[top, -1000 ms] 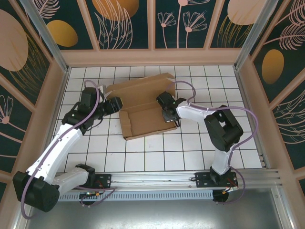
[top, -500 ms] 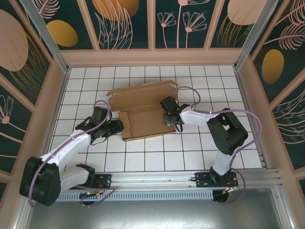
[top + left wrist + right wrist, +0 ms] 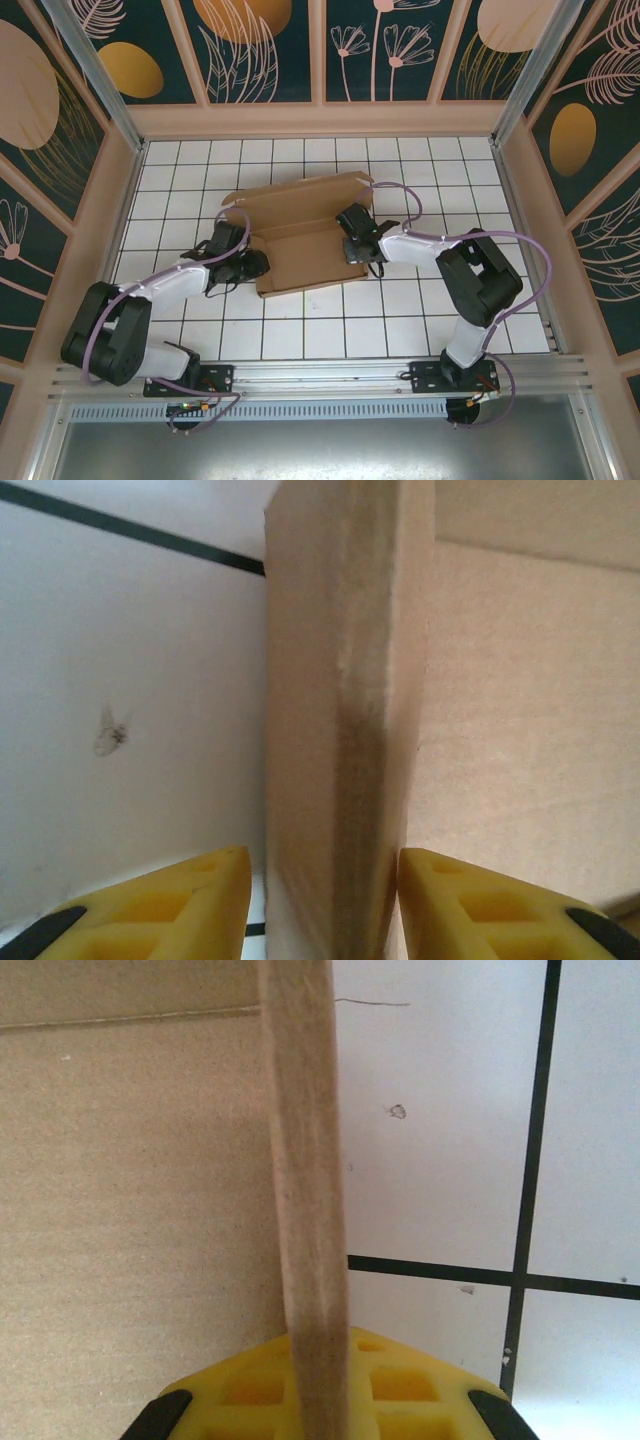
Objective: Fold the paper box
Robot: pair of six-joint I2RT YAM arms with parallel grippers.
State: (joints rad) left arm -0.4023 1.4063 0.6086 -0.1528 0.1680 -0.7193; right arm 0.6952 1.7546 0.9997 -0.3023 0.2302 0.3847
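The paper box [image 3: 300, 245] is a shallow brown cardboard tray in the middle of the tiled floor, its lid flap [image 3: 300, 195] standing open along the far side. My left gripper [image 3: 256, 265] is at the box's left wall near the front corner. In the left wrist view its jaws [image 3: 325, 900] straddle that upright wall [image 3: 340, 680]: the right finger [image 3: 480, 900] is against the cardboard and the left finger [image 3: 180, 900] stands a little apart from it. My right gripper [image 3: 352, 240] is shut on the box's right wall [image 3: 300, 1160], which runs up between its yellow pads [image 3: 400, 1390].
White tiles with black lines [image 3: 400, 300] surround the box. Patterned enclosure walls [image 3: 90, 220] close in the left, right and far sides. An aluminium rail [image 3: 330, 375] with the arm bases runs along the near edge.
My left arm has swung down from the box's back-left corner to its left wall, and its jaws have narrowed around that wall. The right gripper has kept its hold.
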